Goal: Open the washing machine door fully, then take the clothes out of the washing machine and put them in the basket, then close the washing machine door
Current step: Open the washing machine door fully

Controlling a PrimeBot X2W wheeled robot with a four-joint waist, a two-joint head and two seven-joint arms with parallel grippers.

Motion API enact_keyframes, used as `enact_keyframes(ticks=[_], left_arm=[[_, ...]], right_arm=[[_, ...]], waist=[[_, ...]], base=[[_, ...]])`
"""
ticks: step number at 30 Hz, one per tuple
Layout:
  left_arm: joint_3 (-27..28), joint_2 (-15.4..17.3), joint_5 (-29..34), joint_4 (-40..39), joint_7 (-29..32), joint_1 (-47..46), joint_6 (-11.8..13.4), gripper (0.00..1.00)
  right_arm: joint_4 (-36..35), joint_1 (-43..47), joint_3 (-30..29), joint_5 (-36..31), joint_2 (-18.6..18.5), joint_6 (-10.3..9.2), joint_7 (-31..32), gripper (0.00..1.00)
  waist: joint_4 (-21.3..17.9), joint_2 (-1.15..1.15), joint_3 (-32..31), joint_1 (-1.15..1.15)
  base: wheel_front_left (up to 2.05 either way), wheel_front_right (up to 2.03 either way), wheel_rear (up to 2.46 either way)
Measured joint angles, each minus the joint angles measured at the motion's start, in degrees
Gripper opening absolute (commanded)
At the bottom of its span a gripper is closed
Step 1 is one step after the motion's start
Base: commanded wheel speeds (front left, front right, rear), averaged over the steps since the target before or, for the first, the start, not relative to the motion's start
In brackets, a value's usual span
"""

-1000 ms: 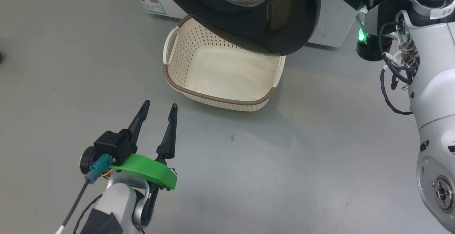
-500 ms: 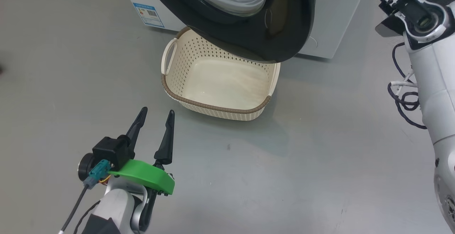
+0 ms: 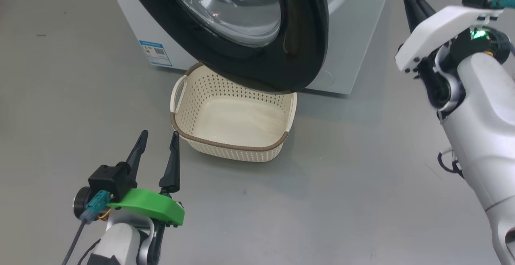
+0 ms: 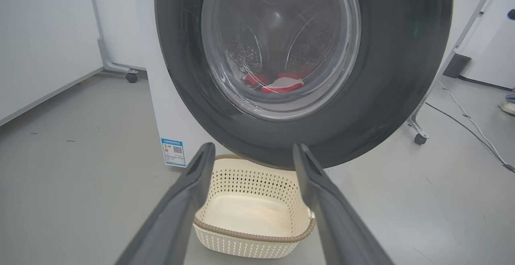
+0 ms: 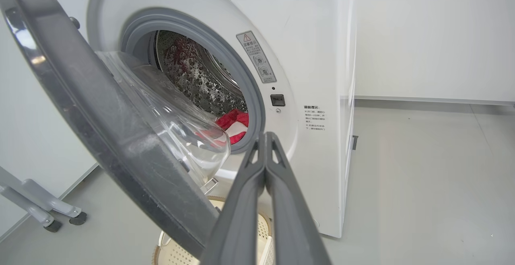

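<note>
The washing machine door [image 3: 305, 35] stands part way open. Its black rim hangs over the back of the basket [image 3: 229, 146]. The basket sits on the grey floor [image 3: 362, 184], right in front of the white washing machine [image 3: 358, 31]. The red and white clothes [image 5: 235, 121] lie at the bottom of the drum [image 5: 193, 72]. The left gripper [image 3: 159, 134] is low, near the basket, with its fingers wide apart and nothing between them. The right gripper [image 5: 265, 136] points at the opening beside the door, fingers pressed together, holding nothing.
</note>
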Motion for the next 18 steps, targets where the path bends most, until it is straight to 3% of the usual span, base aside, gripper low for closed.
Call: enact_keyframes(ticks=[5,10,18], left_arm=[[2.09,0.08,0.83,-0.53,0.00,1.69,0.37,1.00],[3.36,0.11,1.42,-0.84,0.00,3.47,0.86,1.00],[4.50,0.15,1.98,-1.10,0.00,5.91,0.86,1.00]], right_arm=[[-2.23,5.41,4.13,-5.88,-1.18,0.01,-6.09,0.00],[-3.31,11.67,4.65,-7.12,-1.14,-0.01,-11.70,0.00],[-4.26,19.44,3.56,-7.45,-0.78,-2.55,-16.05,0.00]], waist=[[-1.87,0.00,-2.38,0.00],[-4.11,0.00,-4.28,0.00],[-6.68,0.00,-6.62,0.00]], base=[[0.00,0.00,0.00],[0.00,0.00,0.00],[0.00,0.00,0.00]])
